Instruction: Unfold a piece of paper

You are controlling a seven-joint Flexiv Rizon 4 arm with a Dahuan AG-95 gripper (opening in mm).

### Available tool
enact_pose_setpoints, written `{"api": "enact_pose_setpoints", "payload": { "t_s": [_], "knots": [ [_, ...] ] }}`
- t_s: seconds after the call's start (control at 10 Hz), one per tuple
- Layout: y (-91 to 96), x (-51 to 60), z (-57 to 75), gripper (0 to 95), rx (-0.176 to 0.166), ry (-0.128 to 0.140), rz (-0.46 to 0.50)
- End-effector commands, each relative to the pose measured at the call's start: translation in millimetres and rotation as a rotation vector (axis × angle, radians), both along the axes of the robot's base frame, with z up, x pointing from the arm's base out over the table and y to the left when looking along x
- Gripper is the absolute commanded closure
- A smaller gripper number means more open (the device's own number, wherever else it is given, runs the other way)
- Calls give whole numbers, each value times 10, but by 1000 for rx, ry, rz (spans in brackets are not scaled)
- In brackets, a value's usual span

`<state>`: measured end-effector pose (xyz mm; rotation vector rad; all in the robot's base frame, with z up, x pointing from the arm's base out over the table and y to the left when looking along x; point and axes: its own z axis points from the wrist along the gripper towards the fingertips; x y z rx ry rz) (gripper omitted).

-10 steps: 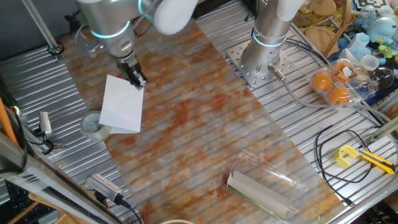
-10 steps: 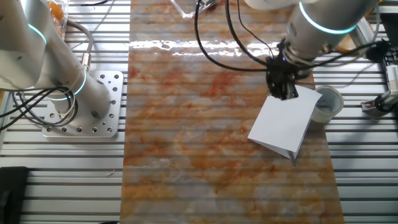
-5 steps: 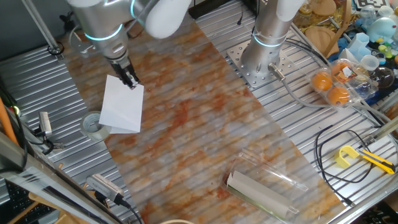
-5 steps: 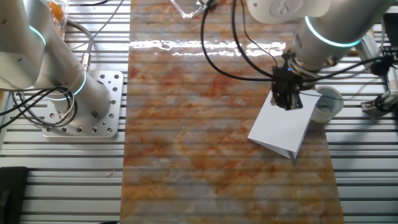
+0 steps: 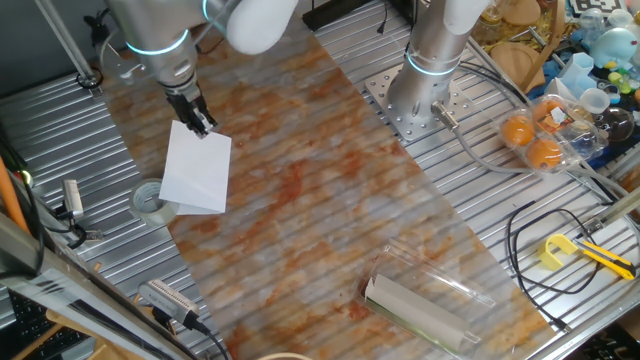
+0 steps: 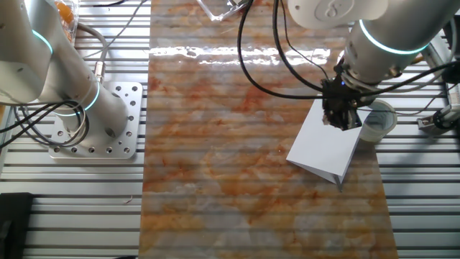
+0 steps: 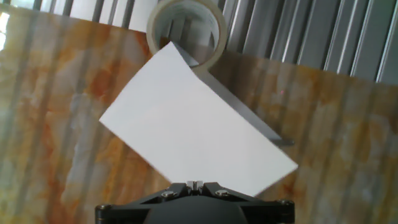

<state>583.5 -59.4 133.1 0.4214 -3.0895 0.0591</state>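
The piece of paper (image 5: 195,172) is a white sheet lying folded in half on the marbled mat, with the lower layer showing along one side. It also shows in the other fixed view (image 6: 327,147) and the hand view (image 7: 186,118). One corner rests on a tape roll (image 7: 186,22). No blue scribble shows. My gripper (image 5: 203,126) is shut, its tips over the paper's far edge near a corner (image 6: 343,120). In the hand view the gripper (image 7: 194,184) has its jaws together well above the sheet. They do not touch it.
The tape roll (image 5: 148,200) sits at the mat's edge beside the paper (image 6: 379,119). A grey-white roll in clear plastic casing (image 5: 420,305) lies at the mat's near end. A second arm's base (image 5: 425,95) stands on the metal table. Oranges (image 5: 530,140) and cables lie at the right.
My gripper has moved above the paper's far edge, away from one corner towards the other. The paper has kept its place and shape.
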Motion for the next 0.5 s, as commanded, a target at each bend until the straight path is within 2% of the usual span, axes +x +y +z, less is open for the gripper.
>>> {"api": "enact_pose_setpoints", "payload": {
  "t_s": [0.1, 0.5],
  "knots": [
    [-18, -1, -3, 950, -21, 1, 18],
    [-28, 15, -50, 950, -18, -2, -14]
  ]
}}
